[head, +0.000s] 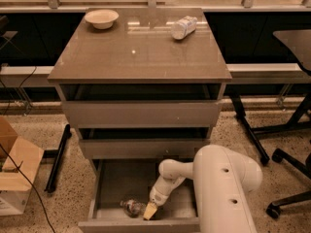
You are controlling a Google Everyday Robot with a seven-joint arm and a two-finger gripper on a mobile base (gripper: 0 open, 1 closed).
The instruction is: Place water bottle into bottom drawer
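Pincer (150,211) in open bottom drawer (121,181) beside lying water bottle (131,207); grip state unclear.

Worktop (136,57): pale bowl (101,18), back left; stubby clear bottle (183,27), white label, lying on side, back right. Floor (63,208): open cardboard box (14,174), left; chair base (278,155), right.

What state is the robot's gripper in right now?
Gripper: low in the bottom drawer, beside the water bottle; open or closed cannot be told.
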